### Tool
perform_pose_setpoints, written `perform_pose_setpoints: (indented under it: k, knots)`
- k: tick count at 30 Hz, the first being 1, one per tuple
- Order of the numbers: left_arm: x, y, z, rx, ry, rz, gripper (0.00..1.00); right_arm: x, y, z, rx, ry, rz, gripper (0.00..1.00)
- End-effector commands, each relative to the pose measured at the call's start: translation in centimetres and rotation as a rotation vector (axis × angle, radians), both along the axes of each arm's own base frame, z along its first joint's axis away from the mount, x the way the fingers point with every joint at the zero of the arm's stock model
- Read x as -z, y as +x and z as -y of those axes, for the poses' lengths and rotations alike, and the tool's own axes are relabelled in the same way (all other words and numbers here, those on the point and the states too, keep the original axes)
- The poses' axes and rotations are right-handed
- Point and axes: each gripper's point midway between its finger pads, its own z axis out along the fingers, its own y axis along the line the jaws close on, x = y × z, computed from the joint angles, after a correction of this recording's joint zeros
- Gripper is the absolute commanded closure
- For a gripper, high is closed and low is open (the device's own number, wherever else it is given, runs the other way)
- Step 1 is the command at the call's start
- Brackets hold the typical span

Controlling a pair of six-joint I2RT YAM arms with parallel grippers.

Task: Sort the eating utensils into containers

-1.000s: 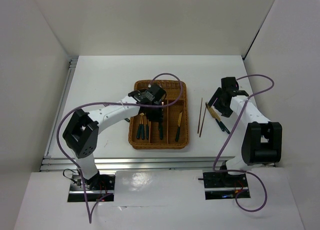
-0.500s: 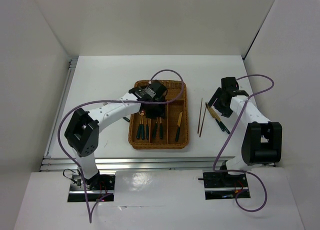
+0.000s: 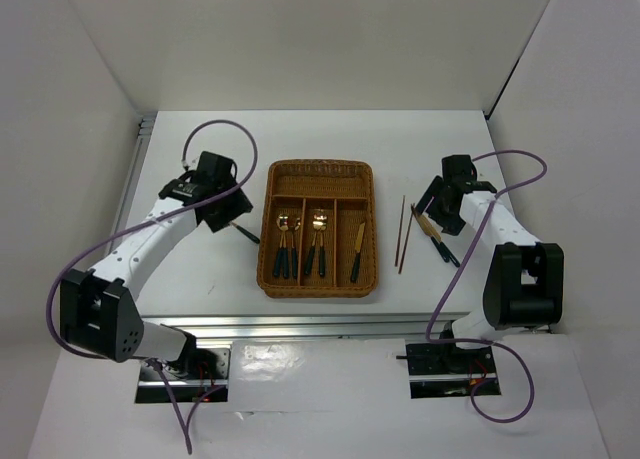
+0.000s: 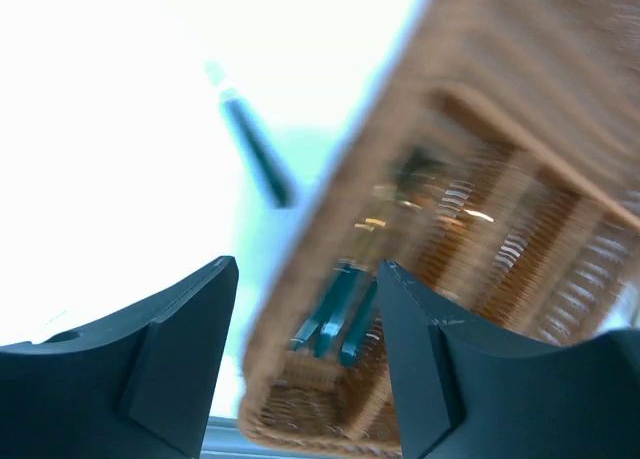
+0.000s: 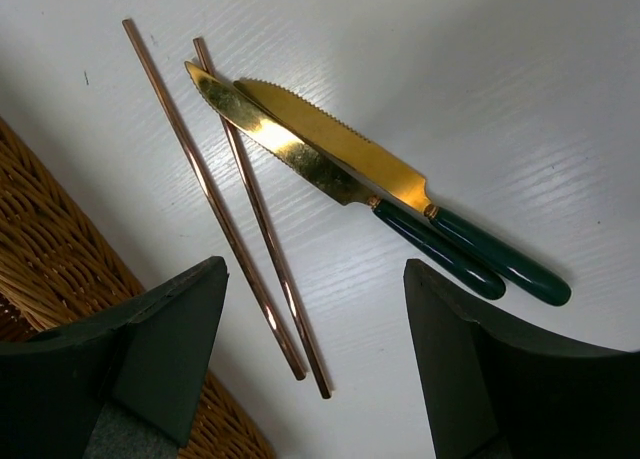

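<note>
Left hand (image 4: pixel 305 267) is off the tray (image 3: pixel 320 166), wide and empty, spoon (image 3: pixel 318 219) dropped in; next, the counter utensil (image 3: pixel 245 232).

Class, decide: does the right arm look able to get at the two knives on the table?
Probably yes. The right gripper hangs open just above the knives, which lie bare on the table; only the chopsticks beside them crowd the blade tips.
</note>
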Motion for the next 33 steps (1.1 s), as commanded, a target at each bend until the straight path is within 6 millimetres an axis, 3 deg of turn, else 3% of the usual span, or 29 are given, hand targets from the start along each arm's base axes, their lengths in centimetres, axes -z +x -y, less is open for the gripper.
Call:
perform_pose_setpoints:
  k: [1, 6, 12, 20, 29, 33]
  knots:
    - [2.6, -0.8, -2.7, -0.192, -0.016, -0.035, 0.28, -0.1, 0.7, 0.3, -0.005, -0.011, 0.029, 0.21]
    - [4.8, -0.3, -4.8, -0.305, -0.038, -0.064, 0.28, 0.5, 0.6, -0.2, -0.019, 0.015, 0.008, 0.21]
    - [8.6, 1.6, -4.8, -0.331, -0.006, -0.208, 0.32, 1.1, 0.8, -0.5, -0.029, 0.033, -0.004, 0.21]
    - [9.7, 4.0, -4.2, -0.326, -0.014, -0.219, 0.36, 2.1, 0.6, -0.3, -0.023, 0.023, -0.033, 0.21]
    - [12.3, 3.6, -3.1, -0.31, -0.004, -0.3, 0.4, 2.7, 0.5, -0.6, -0.029, 0.036, -0.052, 0.21]
    - [12.3, 3.4, -2.9, -0.313, 0.004, -0.305, 0.42, 2.6, 0.7, -0.6, -0.029, 0.035, -0.042, 0.21]
